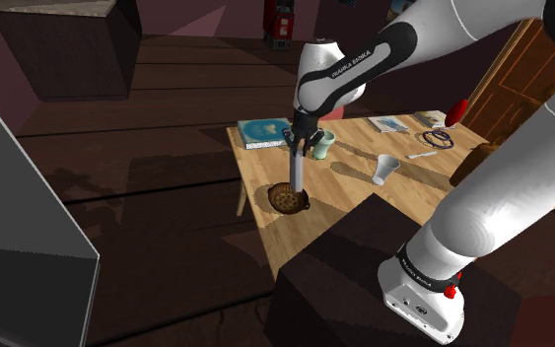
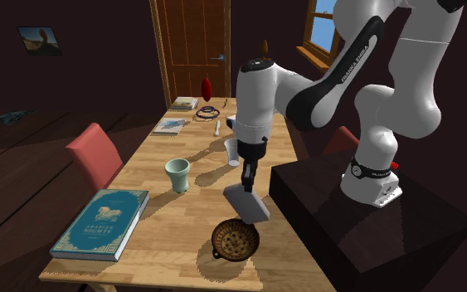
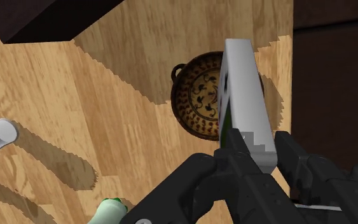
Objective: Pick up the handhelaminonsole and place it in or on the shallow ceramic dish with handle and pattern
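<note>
The gripper [image 3: 258,150] is clamped on the top end of a flat grey slab, the handheld console [image 3: 241,89], one black finger on each broad face. The console hangs nearly upright, tilted a little in the second exterior view. Its lower end is just over the brown patterned dish [image 2: 235,240]; whether the two touch cannot be told. From the wrist the console covers part of the dish's bowl, leaving the dotted rim and small loop handle on show.

The dish sits on the wooden table [image 2: 173,224] close to two edges: the end of the table, and the long side where the dark stand [image 2: 364,224] stands close by. Bare wood lies open on the dish's other side, toward a blue book [image 2: 103,222] at the far corner of the same end.

Further along stand a pale green cup [image 2: 177,175] and a white cup [image 2: 232,152] — both well apart from the dish, and both cut off at the border of the wrist view. The far end of the table holds flat printed sheets, a ring of beads and a small red thing, too small to name surely.

A red chair [image 2: 97,153] stands at the table's long side opposite the stand. Behind the table are a brown panelled door [image 2: 194,50], a window [image 2: 323,25] showing blue, dim walls and a dark plank floor.
</note>
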